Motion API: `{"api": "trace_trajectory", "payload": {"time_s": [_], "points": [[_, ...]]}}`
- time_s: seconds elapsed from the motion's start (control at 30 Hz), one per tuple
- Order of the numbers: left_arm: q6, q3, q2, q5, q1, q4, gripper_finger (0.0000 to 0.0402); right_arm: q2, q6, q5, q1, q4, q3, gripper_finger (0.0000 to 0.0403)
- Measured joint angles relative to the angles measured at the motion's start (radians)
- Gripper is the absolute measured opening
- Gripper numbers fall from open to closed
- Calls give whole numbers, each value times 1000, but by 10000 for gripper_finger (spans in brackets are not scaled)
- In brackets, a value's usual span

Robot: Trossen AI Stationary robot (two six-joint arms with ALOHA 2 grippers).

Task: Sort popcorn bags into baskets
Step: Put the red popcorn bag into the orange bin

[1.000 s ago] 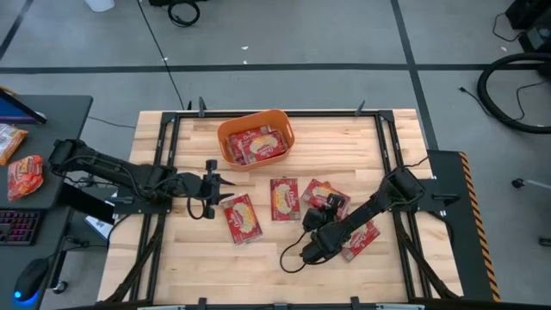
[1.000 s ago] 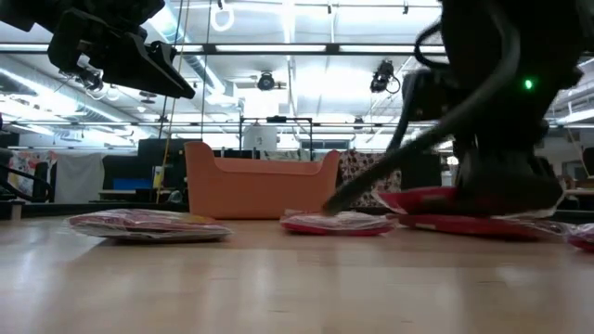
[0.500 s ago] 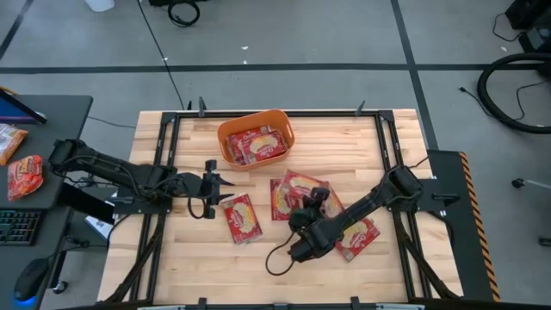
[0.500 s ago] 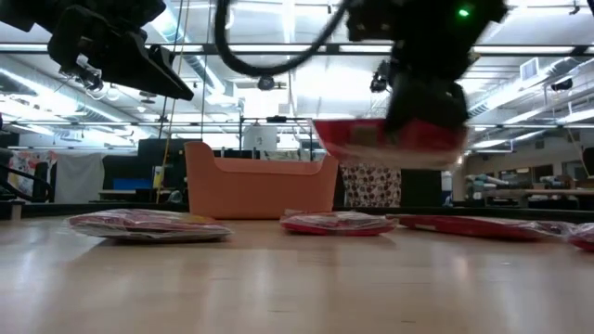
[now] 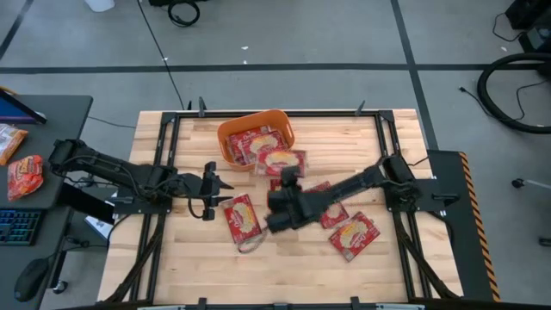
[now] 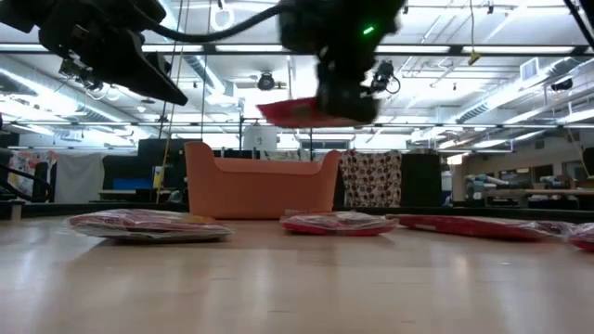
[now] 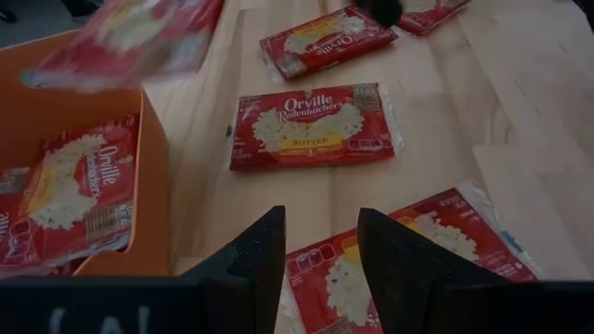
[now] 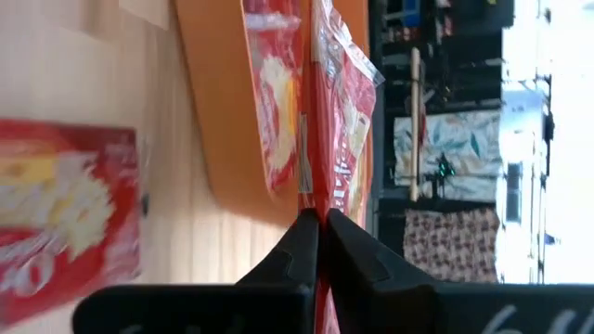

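The orange basket [image 5: 231, 138] stands at the table's far middle with red popcorn bags [image 5: 258, 142] lying inside it. My right gripper [image 5: 284, 178] is shut on one bag [image 5: 281, 161], which is in the air just near of the basket's near-right rim. In the low view this bag [image 6: 299, 113] floats above the basket [image 6: 260, 184]. My left gripper [image 5: 225, 185] hovers open left of centre, over a bag [image 5: 243, 217] lying flat on the table. More bags [image 5: 351, 234] lie flat to the right. My right gripper pinches the held bag between its two fingers [image 8: 302, 237] by one edge [image 8: 321, 202]. The fingers come roughly level from the table's near side, pointing toward the basket. The bag is lifted clear and lies about flat, higher than the basket's rim.
A bag [image 5: 323, 209] lies partly under my right arm. In the left wrist view, two bags [image 7: 316, 125] [image 7: 325, 42] lie beside the basket's wall [image 7: 153, 167], and a third [image 7: 418, 250] lies below the fingers. Bare wood runs along the table's near edge.
My right gripper has lifted a bag off the right-centre of the table and carried it up and toward the far left, to the basket. The bag now hangs clear of the table by the basket's near rim. My left arm has kept still.
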Motion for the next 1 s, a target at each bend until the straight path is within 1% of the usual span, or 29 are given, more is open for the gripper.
{"api": "trace_trajectory", "payload": {"time_s": [0.07, 0.2, 0.27, 0.37, 0.5, 0.6, 0.67, 0.73, 0.87, 1.0], "points": [[-27, 0, 0, 0, 0, -1, 141, 0, -152, -30, -39, 117, 0, 18], [-76, 0, 0, -1, 0, -17, 141, 0, -424, -55, -112, 323, 0, 18], [-101, 0, 0, -1, 0, -42, 141, 0, -530, -125, -152, 400, -1, 18], [-154, 0, 0, 14, 0, -90, 141, 0, -636, -245, -217, 531, -19, 19], [-203, 0, -1, 39, -10, -128, 141, 3, -760, -350, -303, 694, -58, 19], [-220, 0, -1, 39, -27, -133, 141, 7, -765, -438, -364, 726, -70, 30], [-230, 0, -2, 40, -36, -137, 141, 7, -738, -480, -390, 724, -79, 48], [-235, 0, -2, 40, -45, -137, 141, 7, -708, -483, -398, 709, -83, 72], [-230, 0, -2, 38, -47, -137, 141, 7, -684, -464, -356, 691, -83, 124], [-226, 0, 0, 14, -47, -137, 141, 3, -661, -403, -288, 659, -83, 160]]}}
